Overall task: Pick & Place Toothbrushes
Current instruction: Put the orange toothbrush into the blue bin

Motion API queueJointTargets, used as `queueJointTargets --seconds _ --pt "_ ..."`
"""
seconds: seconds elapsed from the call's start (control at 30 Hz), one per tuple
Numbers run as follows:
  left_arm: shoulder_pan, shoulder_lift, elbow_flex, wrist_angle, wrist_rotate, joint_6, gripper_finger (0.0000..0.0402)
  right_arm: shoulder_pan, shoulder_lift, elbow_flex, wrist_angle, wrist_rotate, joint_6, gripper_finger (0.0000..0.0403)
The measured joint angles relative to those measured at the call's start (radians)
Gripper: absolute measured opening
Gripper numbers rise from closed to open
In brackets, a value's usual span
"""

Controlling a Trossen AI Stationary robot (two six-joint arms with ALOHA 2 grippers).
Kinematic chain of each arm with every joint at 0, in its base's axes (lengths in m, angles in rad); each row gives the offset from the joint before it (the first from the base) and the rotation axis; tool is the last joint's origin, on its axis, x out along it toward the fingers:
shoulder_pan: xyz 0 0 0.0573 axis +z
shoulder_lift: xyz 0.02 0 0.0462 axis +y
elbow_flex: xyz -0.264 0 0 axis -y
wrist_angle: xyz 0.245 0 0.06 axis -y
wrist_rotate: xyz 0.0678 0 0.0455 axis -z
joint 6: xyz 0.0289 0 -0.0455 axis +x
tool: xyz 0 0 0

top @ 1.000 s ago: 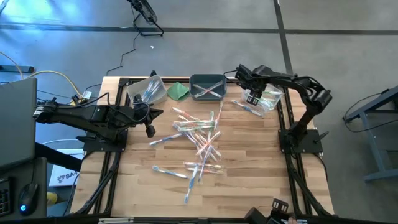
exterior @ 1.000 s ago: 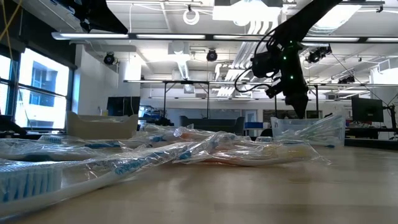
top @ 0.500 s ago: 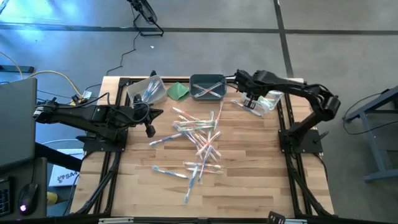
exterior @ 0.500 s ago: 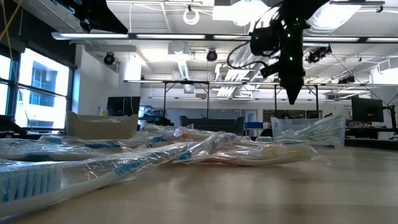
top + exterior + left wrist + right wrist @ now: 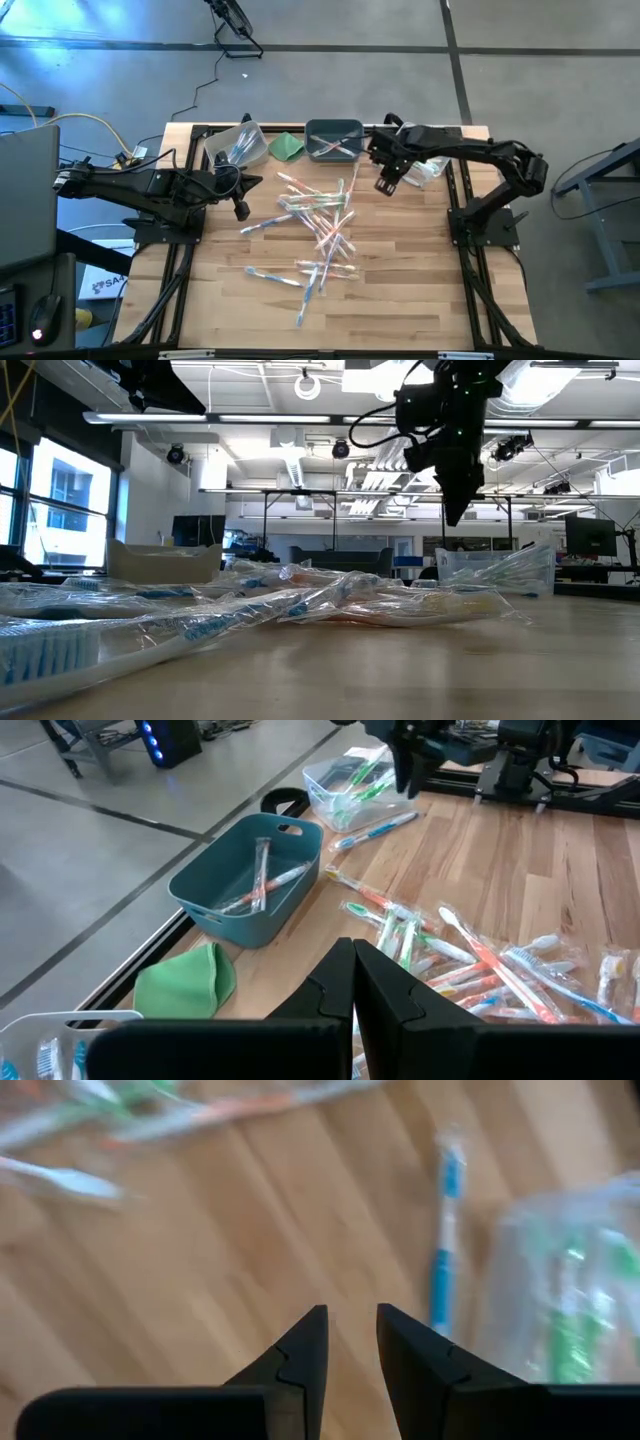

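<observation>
Many toothbrushes [image 5: 318, 225] lie in a loose pile on the middle of the wooden table. A few more lie in the teal bin [image 5: 334, 140], in the clear bin [image 5: 237, 146] at the far left and in the clear bin [image 5: 428, 166] at the far right. One blue toothbrush [image 5: 443, 1250] lies flat on the wood beside the right bin. My right gripper [image 5: 385, 185] hangs above the table between that bin and the pile, pointing down, open by a narrow gap [image 5: 350, 1342] with nothing in it. My left gripper [image 5: 242, 208] is shut [image 5: 353, 970] and empty, left of the pile.
A folded green cloth [image 5: 287, 147] lies between the left clear bin and the teal bin. Black frame rails [image 5: 455, 200] run along the table's left and right edges. Bare wood [image 5: 400, 290] lies near the front right.
My right gripper has left the far-right clear bin, moving toward the table's left and near edges and toward the pile, rising a little. It has tipped to point more steeply down.
</observation>
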Motion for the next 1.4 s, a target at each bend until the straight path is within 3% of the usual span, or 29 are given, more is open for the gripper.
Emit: queueJointTargets --seconds 0.37,0.6,0.83,1.13,1.4 --pt "0.000 0.000 0.000 0.000 0.000 0.000 0.0000 0.081 0.000 0.000 0.303 -0.196 0.203 0.0081" --pt "0.000 0.000 0.000 0.000 0.000 0.000 0.0000 0.161 0.000 0.000 0.487 -0.209 0.191 0.0081" --pt "0.000 0.000 0.000 0.000 0.000 0.000 0.0000 0.197 0.000 0.000 0.514 -0.043 0.489 0.0081" --pt "0.000 0.000 0.000 0.000 0.000 0.000 0.0000 0.259 0.001 0.000 0.555 0.104 0.618 0.0079" --pt "0.000 0.000 0.000 0.000 0.000 0.028 0.0000 0.296 0.001 0.000 0.604 0.184 0.680 0.0009"
